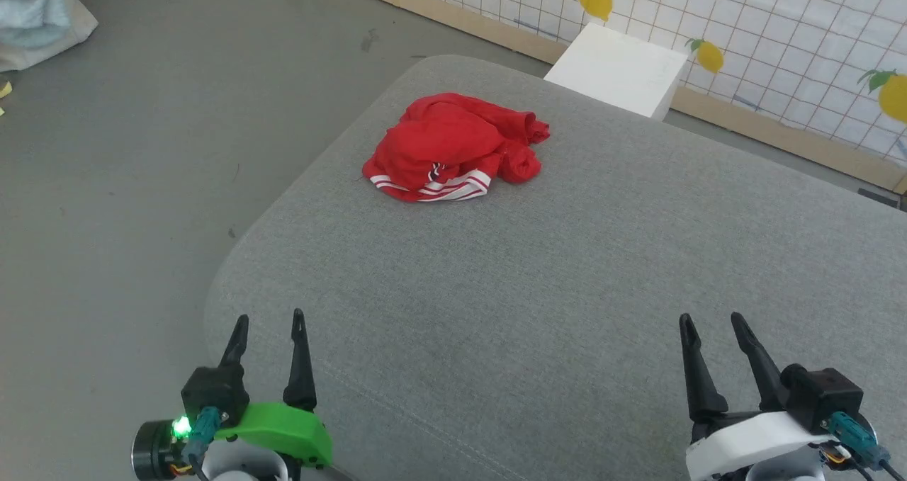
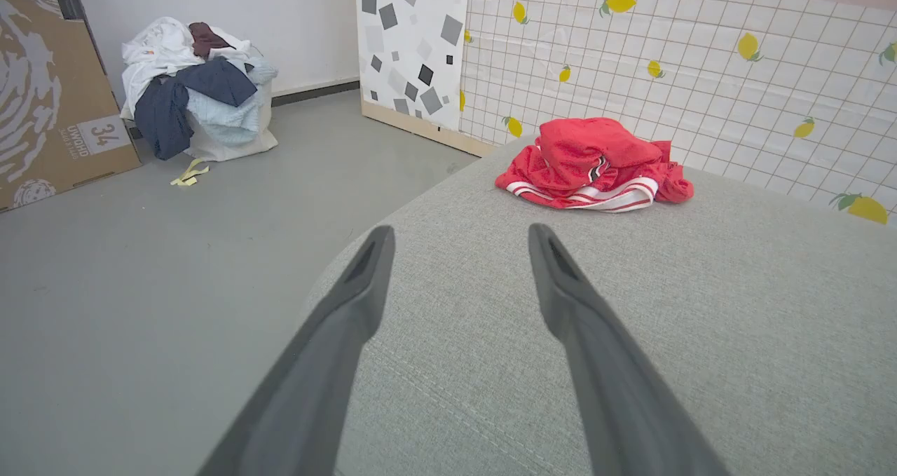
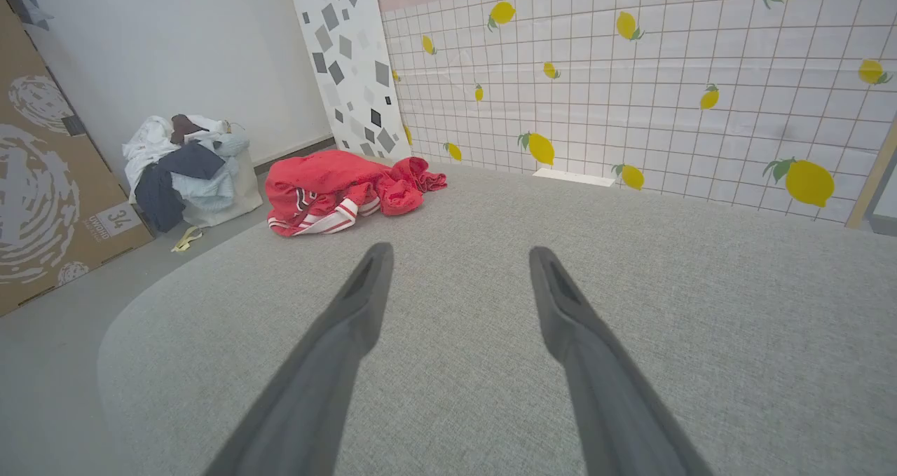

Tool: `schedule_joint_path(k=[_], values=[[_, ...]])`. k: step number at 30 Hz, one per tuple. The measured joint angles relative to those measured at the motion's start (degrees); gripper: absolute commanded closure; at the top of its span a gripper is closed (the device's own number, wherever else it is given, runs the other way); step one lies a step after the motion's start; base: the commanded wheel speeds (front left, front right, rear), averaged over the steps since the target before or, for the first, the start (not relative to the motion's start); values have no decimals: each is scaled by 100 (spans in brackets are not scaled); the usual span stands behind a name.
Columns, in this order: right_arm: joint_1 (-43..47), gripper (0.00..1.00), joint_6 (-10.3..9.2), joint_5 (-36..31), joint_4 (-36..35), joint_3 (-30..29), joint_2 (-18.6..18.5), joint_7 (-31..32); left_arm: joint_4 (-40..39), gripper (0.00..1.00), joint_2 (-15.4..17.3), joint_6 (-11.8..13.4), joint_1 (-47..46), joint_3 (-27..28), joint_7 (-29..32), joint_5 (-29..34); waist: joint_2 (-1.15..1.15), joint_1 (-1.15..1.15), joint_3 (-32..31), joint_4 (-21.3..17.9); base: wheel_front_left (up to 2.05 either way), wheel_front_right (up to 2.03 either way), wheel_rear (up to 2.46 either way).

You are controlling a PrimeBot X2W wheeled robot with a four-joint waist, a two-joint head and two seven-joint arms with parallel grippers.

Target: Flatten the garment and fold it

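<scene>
Left gripper [image 1: 270, 316] — green-cased, jaws spread wide with nothing between them, hovering over the near left corner of the bench [image 1: 496, 290]. Garment [image 1: 453, 148]: red, crumpled into a low heap near the bench's far left corner, with a red-and-white striped band along its near side and the lettering mostly buried; well apart from both grippers. Right gripper [image 1: 711, 317] — white-cased, likewise wide open and empty, over the open near part of the bench. Step in hand, as I judge it: the reach toward the heap, flattening not yet begun. Done well, each gripper would take a separate outer edge, the striped band being the clearest hold. It would pinch one layer rather than the bunch, then draw apart low over the surface so the folds slide out; a grab at the middle would likely lift the whole wad. Surface: grey woven upholstery, soft, rounded corners, a seam near the front. Room, left to right: cardboard box [image 2: 42, 97], laundry heap [image 2: 196, 90] on grey floor [image 1: 142, 148], white block [image 1: 620, 66] behind the bench, lemon-print tiled wall [image 1: 779, 27].
</scene>
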Motion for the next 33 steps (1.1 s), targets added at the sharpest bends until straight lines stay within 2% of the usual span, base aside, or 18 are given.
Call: schedule_joint_path(k=[4, 9, 22, 28, 33], values=[[0, 0, 0, -9, -26, -2, 0, 0, 75, 0, 85, -86, -251, -3, 1, -15, 0, 0, 43, -48, 0, 0, 0], [-52, 0, 0, -105, -127, -19, 1, 8, 279, 0, 241, -231, -1056, 25, 104, -104, 0, 0, 197, -126, 0, 0, 0], [-357, 0, 1, -613, -1035, -198, 2, 546, 1858, 0, 483, -650, -3862, 276, 893, -802, 0, 0, 1142, -532, 0, 0, 0], [-523, 0, 0, -745, -1566, -315, 4, 719, 2713, 0, 683, -745, -5108, 534, 2082, -1389, 0, 1, 1758, -847, 0, 0, 0], [-622, 0, 0, -749, -1792, -430, 3, 761, 3252, 0, 912, -576, -5750, 619, 3489, -1582, 0, 1, 2277, -1132, 0, 0, 0]])
